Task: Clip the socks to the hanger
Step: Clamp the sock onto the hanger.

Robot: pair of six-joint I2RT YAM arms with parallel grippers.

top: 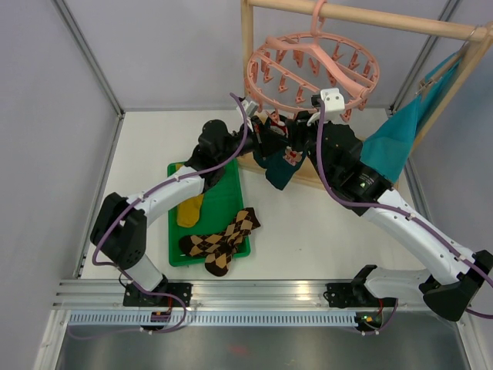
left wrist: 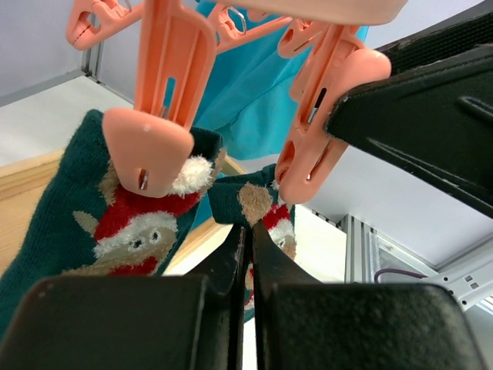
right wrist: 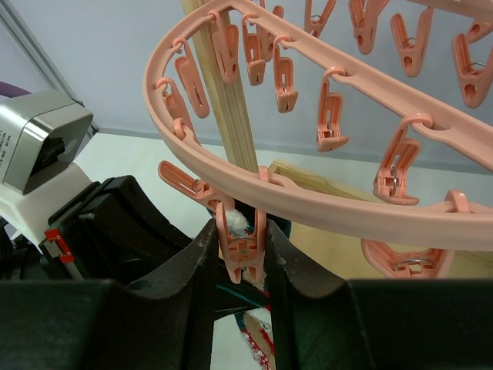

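We see both arms reaching up from the near edge of the tabletop (top: 308, 227) to the near rim of the round pink hanger (right wrist: 331, 205), which hangs by its hook from the top bar of a wooden rack (top: 370, 17). A turquoise cloth (top: 393, 146) drapes from the right side of that rack.

From the left wrist view, one teal sock (left wrist: 62, 223) with a red and white Christmas figure hangs from the hanger, its cuff caught in a closed clip (left wrist: 150, 150). Just beside it hangs a second teal sock (left wrist: 229, 196) with the same figure, below a neighbouring clip (left wrist: 320, 123). The left gripper (left wrist: 248, 231) has its fingers nearly together, with only a thin slit between them, and a fold near the top of the second teal sock runs into that slit at the tips.

From the right wrist view, the right gripper (right wrist: 240, 230) is closed narrowly around a pink clip (right wrist: 245, 248) that dangles from the ring, with one finger pressed against each side of it. White fluff shows at the top of this clip.

Lower left on the tabletop lies a green tray (top: 227, 196). On it rest a mustard sock (top: 189, 210) and, near the front edge, the brown and tan argyle socks (top: 223, 240), partly overhanging the rim
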